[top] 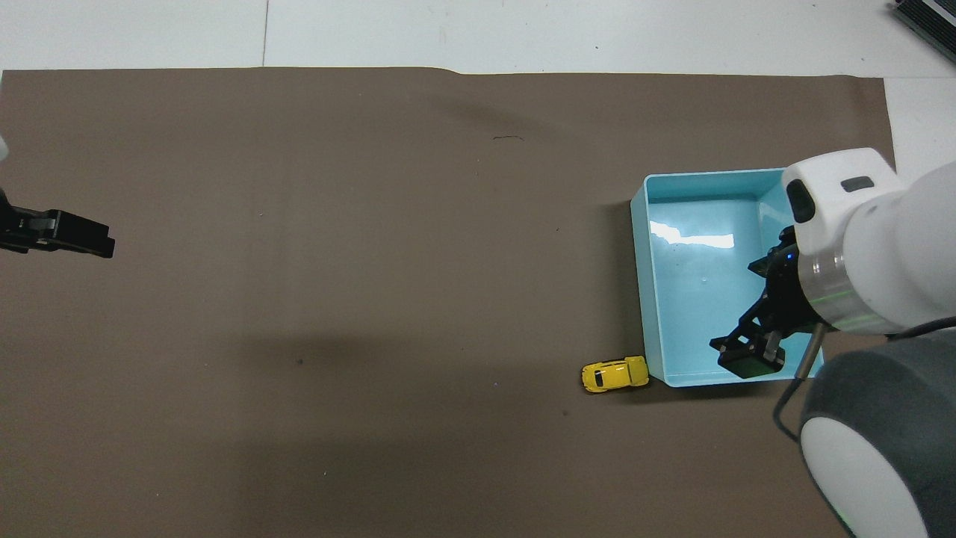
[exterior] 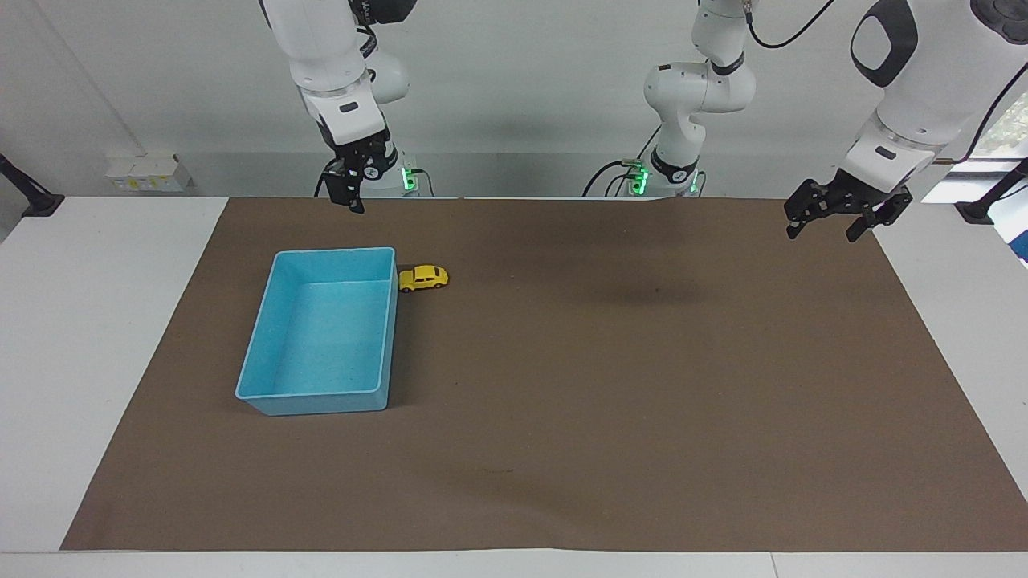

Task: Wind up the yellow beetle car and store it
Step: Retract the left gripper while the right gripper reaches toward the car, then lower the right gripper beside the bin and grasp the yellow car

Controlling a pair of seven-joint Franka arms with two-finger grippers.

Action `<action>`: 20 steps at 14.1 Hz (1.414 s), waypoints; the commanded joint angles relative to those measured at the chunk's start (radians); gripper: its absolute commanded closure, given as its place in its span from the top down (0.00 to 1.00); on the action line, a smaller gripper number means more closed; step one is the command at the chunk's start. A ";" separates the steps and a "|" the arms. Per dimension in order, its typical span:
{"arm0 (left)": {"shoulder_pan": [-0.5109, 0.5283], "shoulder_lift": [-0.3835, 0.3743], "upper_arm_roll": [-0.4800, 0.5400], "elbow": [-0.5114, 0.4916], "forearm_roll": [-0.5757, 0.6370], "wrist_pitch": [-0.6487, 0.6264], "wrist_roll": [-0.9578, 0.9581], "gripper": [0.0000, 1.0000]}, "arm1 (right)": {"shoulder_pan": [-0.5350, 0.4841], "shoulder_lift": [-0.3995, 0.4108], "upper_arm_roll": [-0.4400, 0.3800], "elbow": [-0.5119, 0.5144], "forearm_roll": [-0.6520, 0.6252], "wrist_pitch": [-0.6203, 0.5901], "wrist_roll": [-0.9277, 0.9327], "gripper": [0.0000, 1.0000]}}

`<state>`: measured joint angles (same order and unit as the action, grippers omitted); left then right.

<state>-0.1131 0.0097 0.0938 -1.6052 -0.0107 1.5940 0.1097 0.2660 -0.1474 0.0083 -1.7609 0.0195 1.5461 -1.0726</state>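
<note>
The yellow beetle car [exterior: 423, 278] sits untouched against the bin [exterior: 265, 345], well clear of the right gripper [exterior: 351, 197] and left gripper [exterior: 835, 218], both spread wide and holding nothing.

White table [exterior: 96, 337], most of top covered w/ brown mat [exterior: 610, 417]; mat's far edge has a slight kink approx mid-way in overhead view [top: 448, 71]. Plain pale grey-white wall [exterior: 522, 88] along robots' end. Small white socket box [exterior: 148, 172] at wall, toward right arm's end of table. Black clamp mounts at both table ends, [exterior: 24, 197] & [exterior: 992, 197]. Window w/ daylight & greenery [exterior: 1008, 120] at left arm's end. Even, soft light; faint blurred shadows on mat [exterior: 642, 293].
</note>
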 commanded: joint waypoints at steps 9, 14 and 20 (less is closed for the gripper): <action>0.016 -0.004 -0.013 0.011 0.021 -0.020 -0.015 1.00 | 0.039 -0.027 -0.002 -0.048 0.005 0.022 -0.125 1.00; 0.016 -0.002 -0.013 0.011 0.021 -0.020 -0.015 1.00 | 0.035 -0.021 -0.011 -0.015 0.028 -0.009 -0.115 1.00; 0.016 -0.002 -0.013 0.011 0.021 -0.020 -0.015 1.00 | -0.027 -0.049 -0.016 -0.058 0.037 -0.078 -0.124 1.00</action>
<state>-0.1119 0.0097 0.0943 -1.6052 -0.0100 1.5939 0.1065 0.2676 -0.1629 -0.0114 -1.7814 0.0323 1.4884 -1.1676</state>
